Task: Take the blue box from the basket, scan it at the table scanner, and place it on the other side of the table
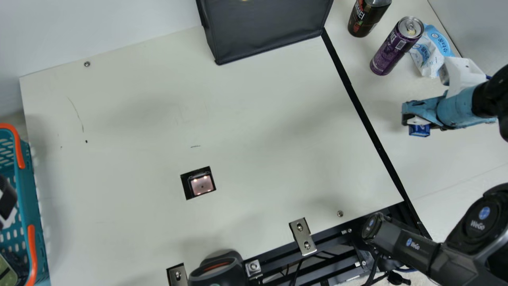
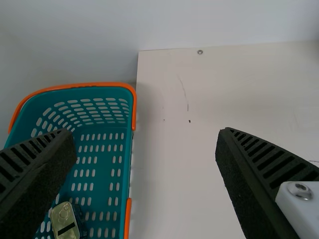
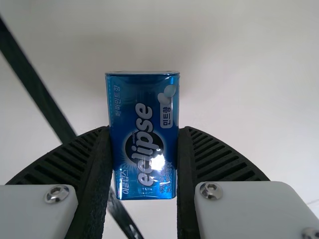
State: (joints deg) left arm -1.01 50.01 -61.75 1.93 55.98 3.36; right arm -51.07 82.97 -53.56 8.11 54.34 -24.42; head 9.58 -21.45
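Past the black strip on the table's right side, my right gripper holds the blue box in the main view. The right wrist view shows the blue box squeezed between both ribbed fingers of the right gripper. Part of my left gripper appears at the main view's left edge, over the teal basket. In the left wrist view the left gripper has its fingers wide apart with nothing between them. The scanner window lies in the middle of the table.
A purple can, a dark bottle and a white-blue packet stand at the far right. A black box is at the back. A gold-lidded tin lies in the basket. A dark device sits at the front edge.
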